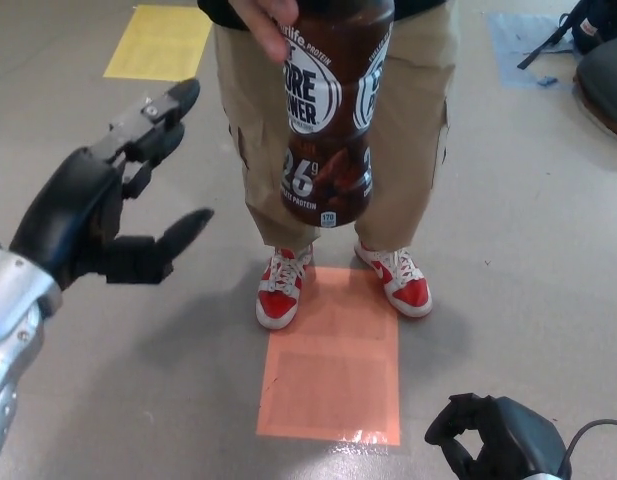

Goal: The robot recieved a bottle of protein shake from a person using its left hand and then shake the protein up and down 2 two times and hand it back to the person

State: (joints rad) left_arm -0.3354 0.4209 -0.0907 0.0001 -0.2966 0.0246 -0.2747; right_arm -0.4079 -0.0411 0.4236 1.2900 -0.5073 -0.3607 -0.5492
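A dark brown protein shake bottle [328,110] with white lettering hangs top centre, held at its neck by a person's hand [266,18]. My left hand [98,210] is raised at the left, open, fingers and thumb spread toward the bottle, roughly a hand's width to its left and touching nothing. My right hand [488,440] sits low at the bottom right with its fingers curled in on nothing.
The person stands facing me in tan trousers [408,130] and red-and-white shoes [280,290], toes at an orange floor square [333,360]. A yellow floor square [156,42] lies top left. Dark bags [600,50] rest top right.
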